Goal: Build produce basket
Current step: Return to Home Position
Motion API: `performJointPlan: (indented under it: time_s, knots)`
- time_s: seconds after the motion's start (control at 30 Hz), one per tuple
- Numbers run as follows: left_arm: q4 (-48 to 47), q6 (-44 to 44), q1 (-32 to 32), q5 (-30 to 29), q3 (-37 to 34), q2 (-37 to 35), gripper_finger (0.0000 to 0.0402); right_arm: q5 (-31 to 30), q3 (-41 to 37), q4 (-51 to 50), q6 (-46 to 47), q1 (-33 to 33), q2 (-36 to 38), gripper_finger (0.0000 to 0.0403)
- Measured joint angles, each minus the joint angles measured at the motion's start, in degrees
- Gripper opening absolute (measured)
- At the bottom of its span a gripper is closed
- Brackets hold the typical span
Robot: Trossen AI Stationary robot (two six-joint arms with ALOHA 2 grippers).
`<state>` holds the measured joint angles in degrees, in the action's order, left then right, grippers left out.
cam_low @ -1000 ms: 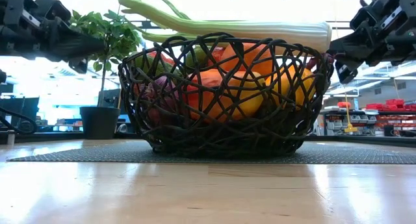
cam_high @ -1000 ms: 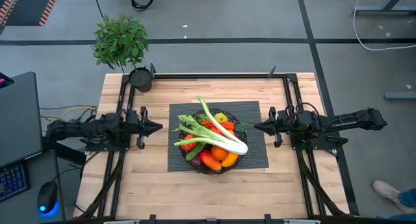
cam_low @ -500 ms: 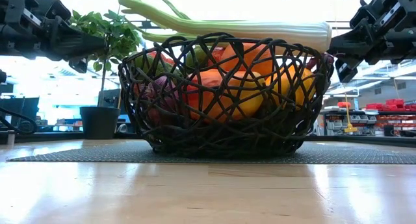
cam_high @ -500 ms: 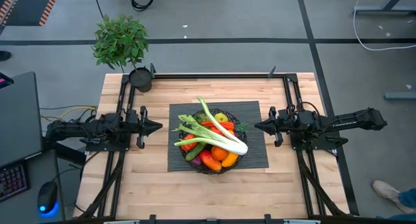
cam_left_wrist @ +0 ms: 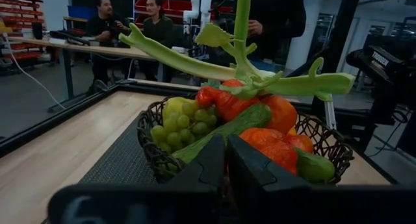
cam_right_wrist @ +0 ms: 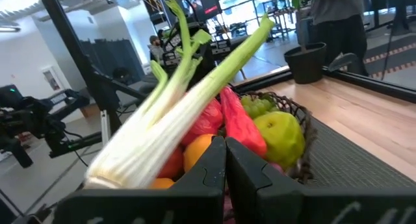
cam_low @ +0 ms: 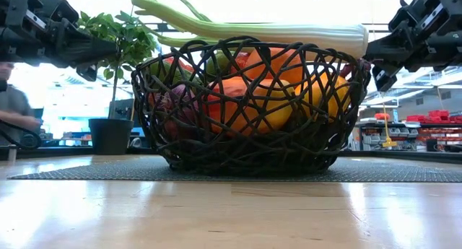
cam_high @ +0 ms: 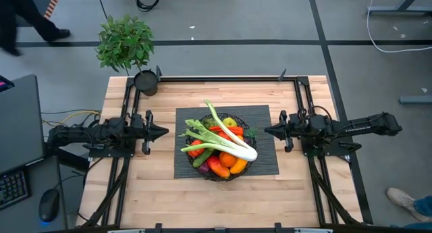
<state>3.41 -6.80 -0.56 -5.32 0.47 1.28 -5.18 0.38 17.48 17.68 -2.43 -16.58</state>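
The basket (cam_low: 245,156), heaped with produce (cam_high: 233,163), sits on a mat (cam_high: 264,162) on the counter (cam_high: 155,192). Left end effector (cam_high: 164,132) at 9 o'clock, right end effector (cam_high: 267,132) at 3, both pinched closed, empty; potted plant (cam_high: 125,44) at 11.

you have bare counter (cam_high: 169,199) along the near edge and in the strips either side of the mat (cam_high: 266,162), where the left gripper (cam_high: 165,132) and right gripper (cam_high: 266,132) hang close to the basket (cam_low: 245,144), jaws pressed together. from above, the long leek (cam_high: 226,140) lies across the heaped produce (cam_high: 228,164) and pokes past the rim, barring the way in. the potted plant (cam_high: 126,44) crowds only the far left corner.
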Motion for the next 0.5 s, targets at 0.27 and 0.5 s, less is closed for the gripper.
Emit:
performJointPlan:
  time_s: [0.27, 0.5]
  knots:
    - [-0.38, -0.01, 0.0, 0.02, 0.02, 0.0, 0.0036, -0.07, 0.0, -1.46, -0.19, 0.28, 0.0, 0.0016]
    - [-1.25, 0.35, 0.0, 0.26, 0.08, 0.02, 0.0025, 0.1, 0.0, -7.12, 1.2, 0.28, -0.02, 0.0016]
